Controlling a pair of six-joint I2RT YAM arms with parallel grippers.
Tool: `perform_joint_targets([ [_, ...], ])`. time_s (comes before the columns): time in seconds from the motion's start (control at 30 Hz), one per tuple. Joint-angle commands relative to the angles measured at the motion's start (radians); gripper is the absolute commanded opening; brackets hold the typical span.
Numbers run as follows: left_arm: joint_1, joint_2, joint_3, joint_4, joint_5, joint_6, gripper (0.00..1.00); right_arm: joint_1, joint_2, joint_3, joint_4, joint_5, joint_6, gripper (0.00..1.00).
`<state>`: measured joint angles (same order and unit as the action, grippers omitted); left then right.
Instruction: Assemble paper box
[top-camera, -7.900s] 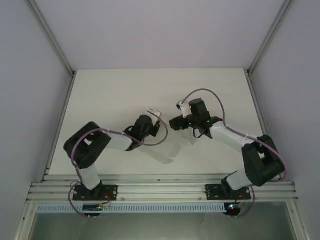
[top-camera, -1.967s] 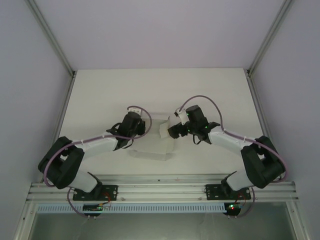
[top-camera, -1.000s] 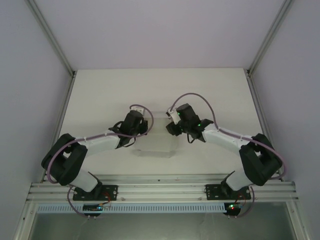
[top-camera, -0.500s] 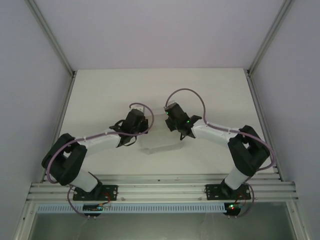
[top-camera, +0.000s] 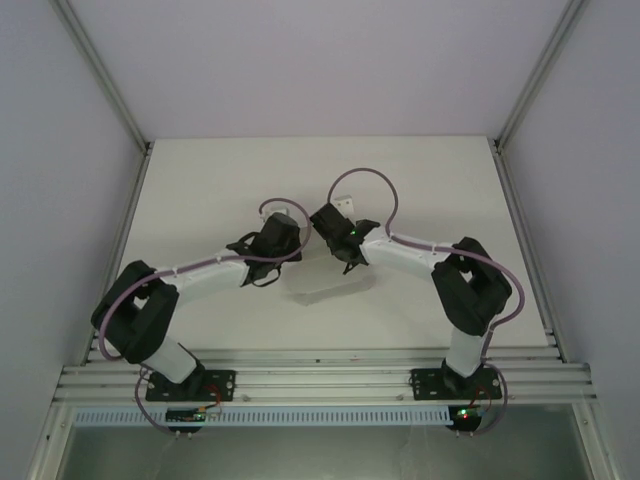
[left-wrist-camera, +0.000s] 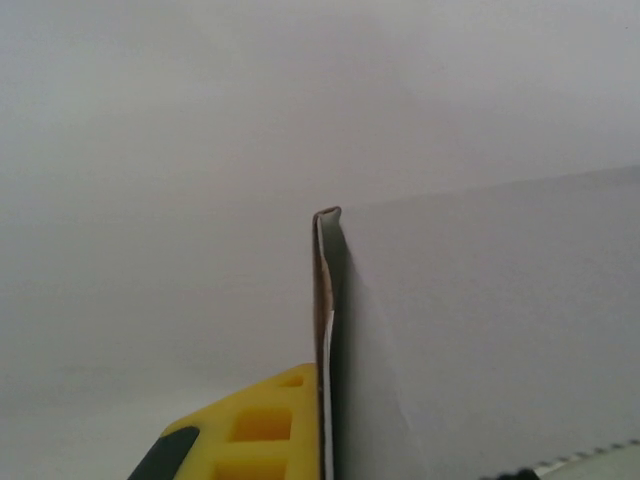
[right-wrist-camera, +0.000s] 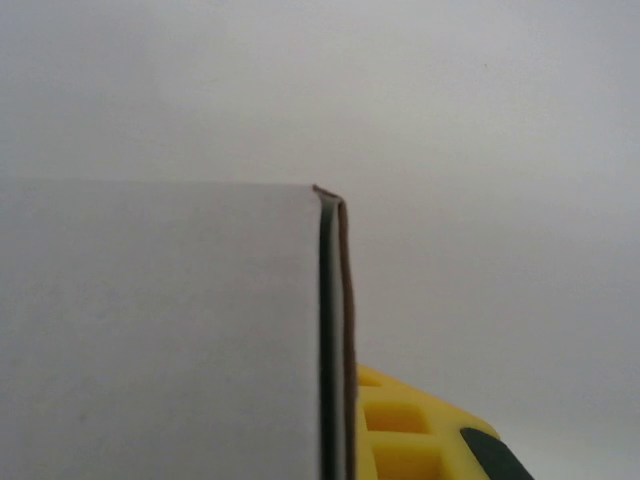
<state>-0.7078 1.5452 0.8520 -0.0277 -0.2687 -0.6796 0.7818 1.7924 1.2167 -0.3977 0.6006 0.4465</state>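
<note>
Both hands meet over the middle of the bench (top-camera: 200, 180). The left hand (top-camera: 288, 230) is pressed together on a doubled edge of the paper box (left-wrist-camera: 480, 330), its yellow finger (left-wrist-camera: 262, 432) flat against the card. The right hand (top-camera: 323, 218) pinches another folded edge likewise. The box hangs between them. This looks like creasing a wall. Next, one hand probably must release and regrip a loose flap while the other steadies the card.

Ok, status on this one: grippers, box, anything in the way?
Left gripper shut on paper box. Right gripper shut on it too. Box held between them. No obstruction seen.
</note>
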Motion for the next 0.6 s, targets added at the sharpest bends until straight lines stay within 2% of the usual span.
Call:
perform_joint_targets([
  [0.0, 0.069, -0.016, 0.008, -0.213, -0.212, -0.094, 0.00, -0.108, 0.050, -0.036, -0.354, 0.407, 0.107, 0.00],
  [0.2, 0.070, 0.020, 0.030, -0.246, -0.214, -0.095, 0.00, -0.114, 0.064, -0.007, -0.388, 0.415, 0.136, 0.00],
  [0.4, 0.070, 0.051, 0.059, -0.311, -0.293, -0.113, 0.00, -0.125, 0.058, -0.012, -0.392, 0.405, 0.145, 0.00],
  [0.57, 0.071, 0.057, 0.067, -0.323, -0.298, -0.107, 0.00, -0.132, 0.051, -0.014, -0.378, 0.387, 0.127, 0.00],
])
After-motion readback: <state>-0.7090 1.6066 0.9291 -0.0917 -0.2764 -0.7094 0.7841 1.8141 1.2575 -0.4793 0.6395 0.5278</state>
